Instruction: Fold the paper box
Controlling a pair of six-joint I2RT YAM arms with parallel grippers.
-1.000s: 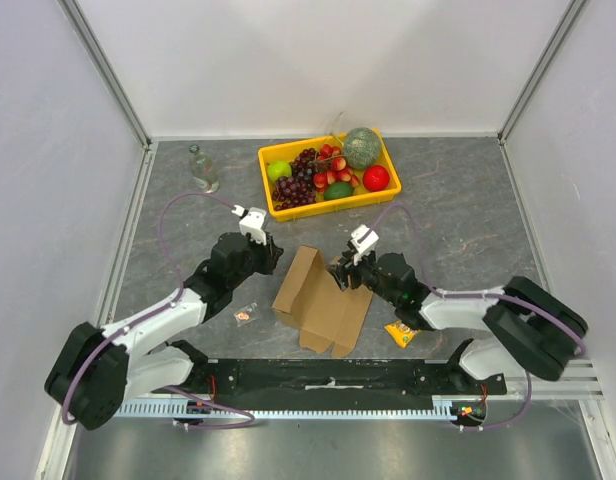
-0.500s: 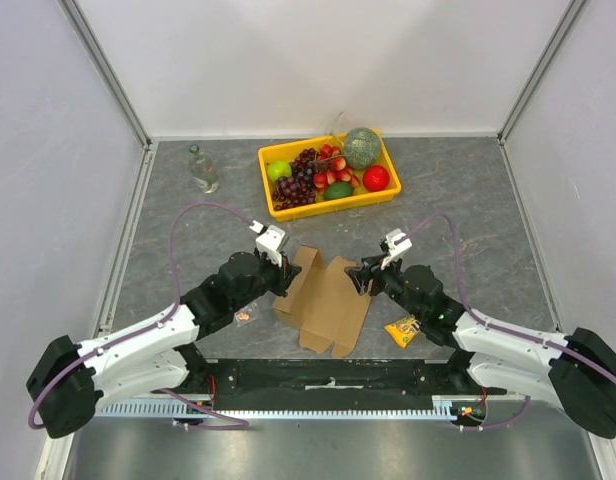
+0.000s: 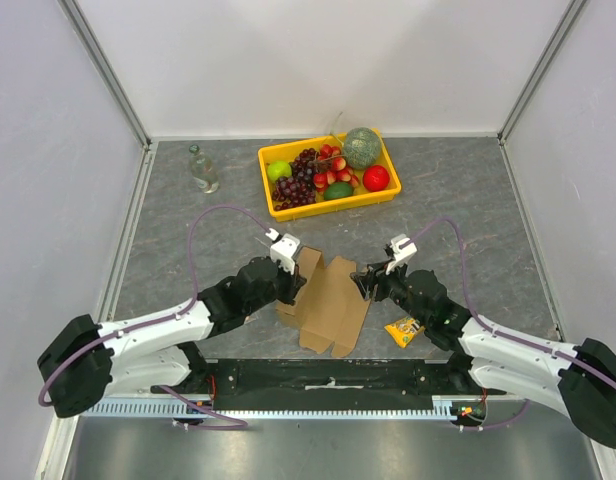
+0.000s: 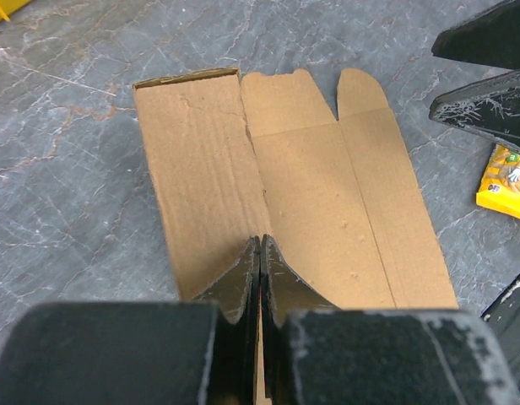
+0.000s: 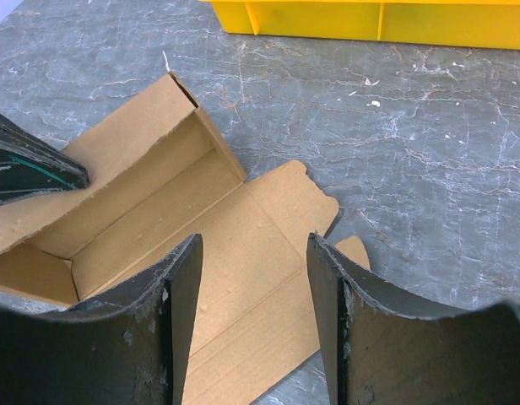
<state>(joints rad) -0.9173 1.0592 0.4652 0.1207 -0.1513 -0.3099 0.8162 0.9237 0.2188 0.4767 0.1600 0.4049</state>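
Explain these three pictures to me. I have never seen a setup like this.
Two robot arms are bolted at the near edge of a grey table. The wide picture comes from a fixed camera above and behind them. The other two come from a camera on each wrist, so each shows its own black fingers. On the table lie a brown paper box, partly folded, a yellow tray of fruit, a small clear bottle and a yellow candy packet. The left gripper is shut and seems to press on the box's raised side panel. The right gripper is open, holds nothing, and hangs over the box's flaps.
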